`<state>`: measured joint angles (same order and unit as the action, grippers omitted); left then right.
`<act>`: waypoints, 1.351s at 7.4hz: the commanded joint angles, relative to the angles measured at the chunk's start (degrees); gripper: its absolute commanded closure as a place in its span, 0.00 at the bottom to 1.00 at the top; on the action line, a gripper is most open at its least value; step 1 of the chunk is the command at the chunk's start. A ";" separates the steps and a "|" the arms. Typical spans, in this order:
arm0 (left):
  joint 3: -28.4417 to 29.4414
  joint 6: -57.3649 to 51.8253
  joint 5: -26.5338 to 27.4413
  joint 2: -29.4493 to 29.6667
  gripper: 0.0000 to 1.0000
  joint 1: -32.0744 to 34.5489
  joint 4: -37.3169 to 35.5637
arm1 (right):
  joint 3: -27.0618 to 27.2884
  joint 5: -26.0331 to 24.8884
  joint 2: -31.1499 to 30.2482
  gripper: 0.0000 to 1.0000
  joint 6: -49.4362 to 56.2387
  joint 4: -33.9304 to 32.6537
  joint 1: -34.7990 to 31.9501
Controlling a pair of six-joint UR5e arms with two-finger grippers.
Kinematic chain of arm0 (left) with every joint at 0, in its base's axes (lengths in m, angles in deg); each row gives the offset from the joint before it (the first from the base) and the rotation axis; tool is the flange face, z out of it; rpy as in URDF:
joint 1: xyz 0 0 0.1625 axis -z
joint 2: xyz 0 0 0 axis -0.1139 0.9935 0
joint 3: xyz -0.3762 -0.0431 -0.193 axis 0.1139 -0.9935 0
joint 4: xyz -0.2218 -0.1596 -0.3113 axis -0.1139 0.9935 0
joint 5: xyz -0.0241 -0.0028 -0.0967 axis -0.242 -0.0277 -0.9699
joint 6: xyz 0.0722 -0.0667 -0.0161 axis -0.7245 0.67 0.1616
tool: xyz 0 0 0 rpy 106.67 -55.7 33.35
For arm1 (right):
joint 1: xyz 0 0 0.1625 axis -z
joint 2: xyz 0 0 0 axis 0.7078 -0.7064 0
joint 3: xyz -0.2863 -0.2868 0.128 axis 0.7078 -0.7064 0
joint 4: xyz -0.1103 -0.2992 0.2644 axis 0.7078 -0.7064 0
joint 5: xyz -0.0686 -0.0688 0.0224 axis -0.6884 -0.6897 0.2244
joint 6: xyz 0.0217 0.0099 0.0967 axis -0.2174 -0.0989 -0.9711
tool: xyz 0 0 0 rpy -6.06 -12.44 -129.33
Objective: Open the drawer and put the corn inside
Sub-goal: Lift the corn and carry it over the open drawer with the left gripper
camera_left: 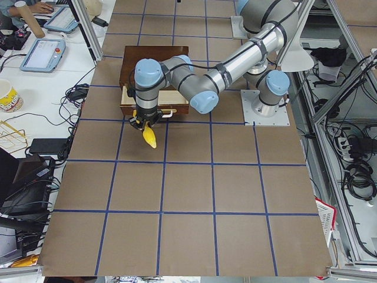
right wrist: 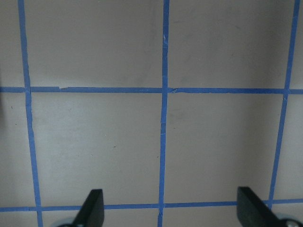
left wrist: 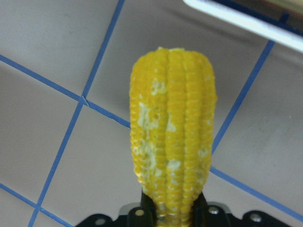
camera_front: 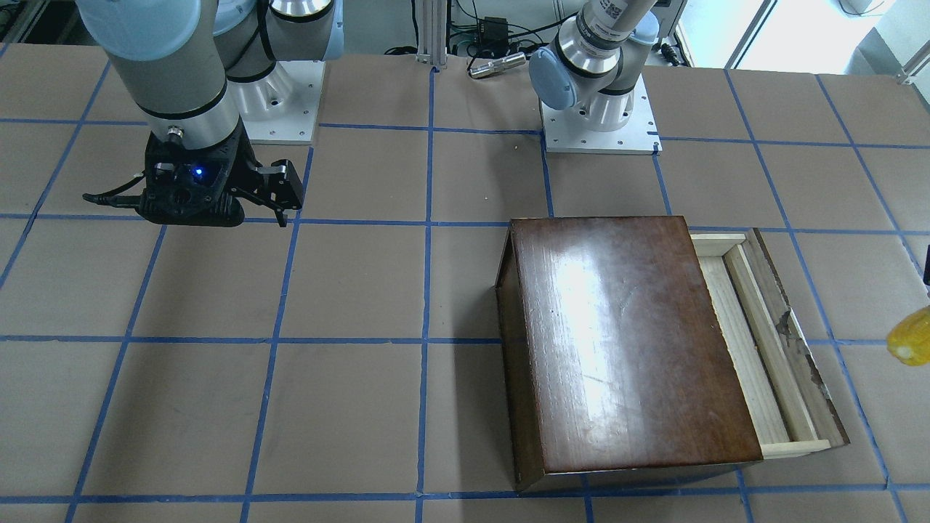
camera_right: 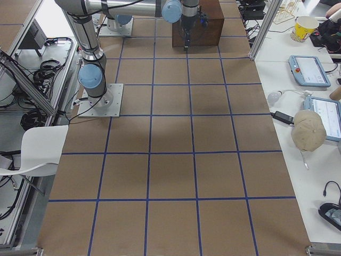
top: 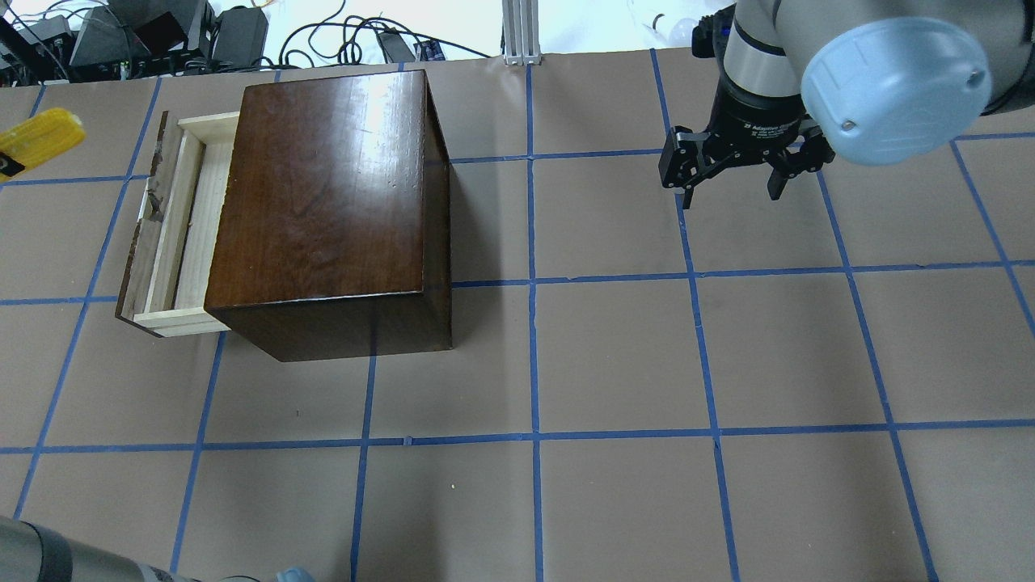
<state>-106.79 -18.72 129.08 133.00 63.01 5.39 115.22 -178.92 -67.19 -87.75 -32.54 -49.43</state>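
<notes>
At the overhead view's left edge the corn (top: 42, 136) is held over the table (top: 614, 356), clamped partway along its length between the closed fingers of the left gripper (left wrist: 171, 210). That arm reaches out long, its wrist pointing down. The corn is near the drawer (top: 198, 226) but apart from its chipped front panel. The drawer is partly pulled out of the dark box (top: 323, 194), and its exposed strip shows only pale wood floor. Well to the right, the right gripper (top: 732, 194) hovers over open gridded table, fingers spread wide.
</notes>
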 commanded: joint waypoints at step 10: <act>-9.10 68.16 4.16 -5.27 1.00 12.26 7.85 | 0.00 -0.13 0.00 0.00 0.00 0.03 0.00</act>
<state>-115.41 46.16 133.29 127.32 75.26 13.29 115.22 -178.98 -67.19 -87.75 -32.51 -49.43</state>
